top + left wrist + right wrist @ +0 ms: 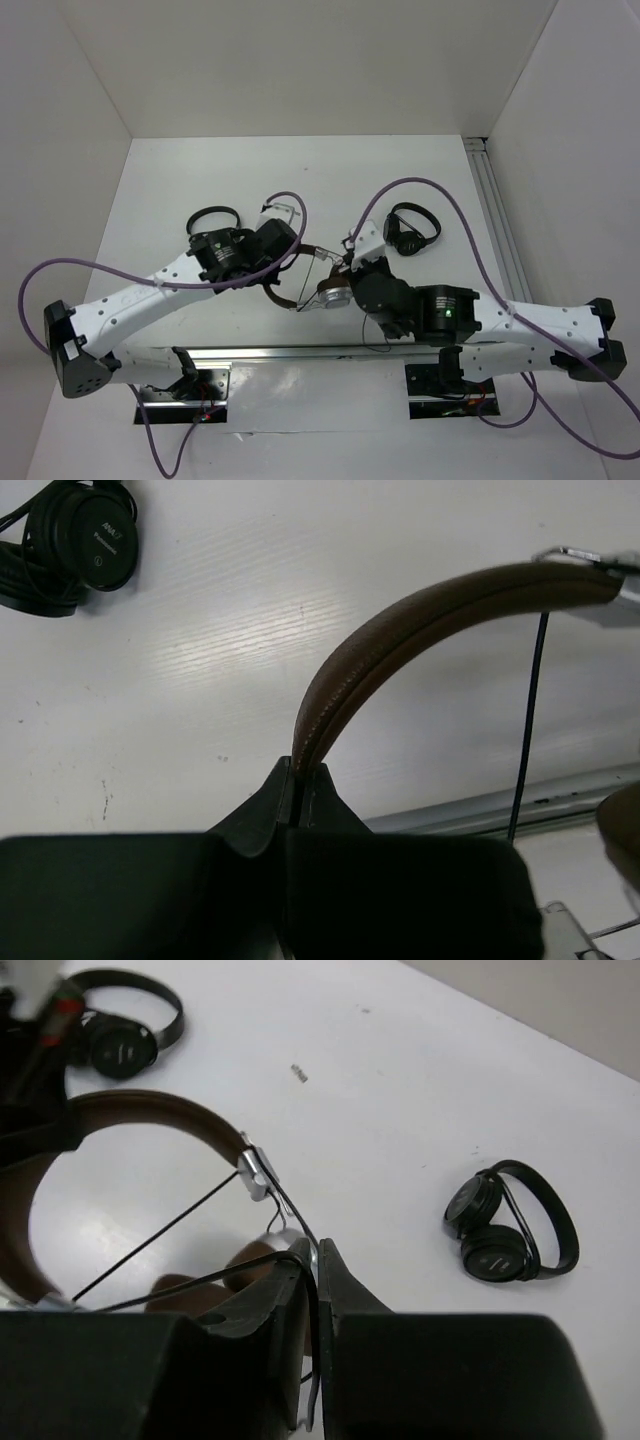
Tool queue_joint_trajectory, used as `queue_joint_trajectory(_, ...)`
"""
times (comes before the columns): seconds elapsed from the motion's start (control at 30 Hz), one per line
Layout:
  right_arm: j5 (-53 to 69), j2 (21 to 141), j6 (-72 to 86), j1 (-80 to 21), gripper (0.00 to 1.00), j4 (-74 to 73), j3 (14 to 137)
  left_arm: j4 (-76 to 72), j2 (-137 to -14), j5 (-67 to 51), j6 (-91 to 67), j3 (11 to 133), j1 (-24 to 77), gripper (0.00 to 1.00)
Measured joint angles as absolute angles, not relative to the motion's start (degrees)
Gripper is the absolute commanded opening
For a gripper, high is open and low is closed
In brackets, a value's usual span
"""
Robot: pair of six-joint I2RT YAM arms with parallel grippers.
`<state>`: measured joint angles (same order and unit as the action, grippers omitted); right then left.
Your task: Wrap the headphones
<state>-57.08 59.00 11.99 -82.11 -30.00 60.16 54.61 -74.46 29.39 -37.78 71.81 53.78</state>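
Above the table (300, 170) centre, the headphones (330, 296) are held: the headband (400, 620) is clamped in the left pincer (300, 776), and the cable (150, 1239) is pinched in the right pincer (316, 1260). Wrapping is judged barely begun, with most of the cable unwound.

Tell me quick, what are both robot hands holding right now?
Left gripper: closed on the brown headband.
Right gripper: closed on the black cable.

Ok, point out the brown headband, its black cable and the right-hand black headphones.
brown headband (400, 618), left wrist view, the arch.
black cable (526, 730), left wrist view, straight stretch.
black headphones (493, 1258), right wrist view, lower ear cup.
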Motion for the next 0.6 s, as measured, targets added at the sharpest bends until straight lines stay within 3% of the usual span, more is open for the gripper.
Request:
queue_joint_trajectory(0.37,-42.5,58.5,6.0,-61.1,0.13,-18.1,57.3,52.1,-69.6,25.1,-36.4,71.8,53.9,0.0)
queue_joint_trajectory(0.43,-38.7,60.0,5.2,-57.0,0.18,-17.2,57.3,51.4,-69.1,24.6,-35.9,71.8,54.1,0.0)
queue_joint_trajectory(0.6,-29.6,62.6,4.3,-48.0,0.19,-16.9,58.0,50.8,-68.7,24.3,-34.4,70.9,55.1,0.0)
